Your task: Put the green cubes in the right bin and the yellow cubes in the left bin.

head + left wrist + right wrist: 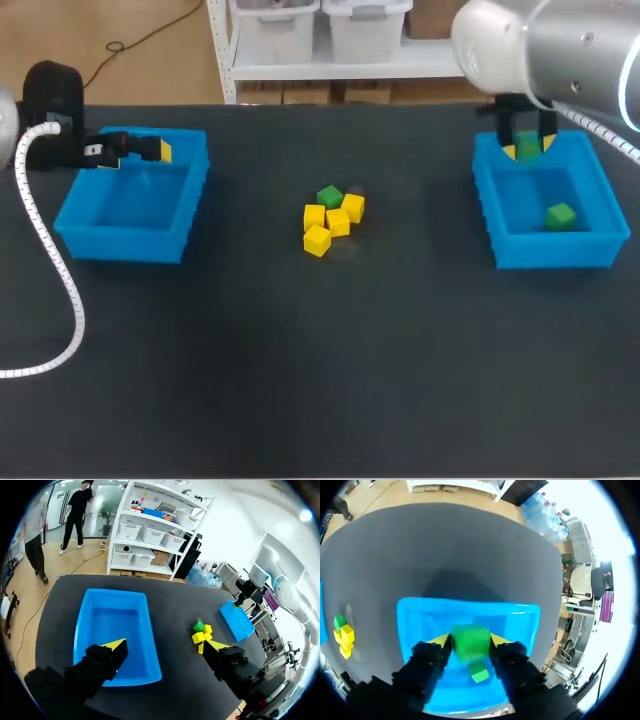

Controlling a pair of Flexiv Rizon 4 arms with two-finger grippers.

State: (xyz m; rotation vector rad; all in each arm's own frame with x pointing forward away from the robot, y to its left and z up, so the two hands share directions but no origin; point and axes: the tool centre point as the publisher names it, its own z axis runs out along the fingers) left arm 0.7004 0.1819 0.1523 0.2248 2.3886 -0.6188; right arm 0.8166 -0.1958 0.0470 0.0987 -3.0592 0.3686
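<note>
My right gripper [527, 146] [470, 642] hangs over the far end of the right blue bin [555, 252] [470, 607]. A blurred green cube [527, 153] [471, 640] sits pinched between its yellow tips. Another green cube [560, 215] [479, 673] lies on the bin floor. At the table's middle, several yellow cubes [338, 222] [200, 638] [346, 637] cluster with one green cube [329, 196] [198, 626] [340, 622]. My left gripper [137, 150] [166, 649] hovers open and empty over the far edge of the left blue bin [130, 245] [115, 620], which holds nothing.
The dark table [320, 360] runs bare toward the front edge. My left arm's white cable [60, 270] loops down over the table's left side.
</note>
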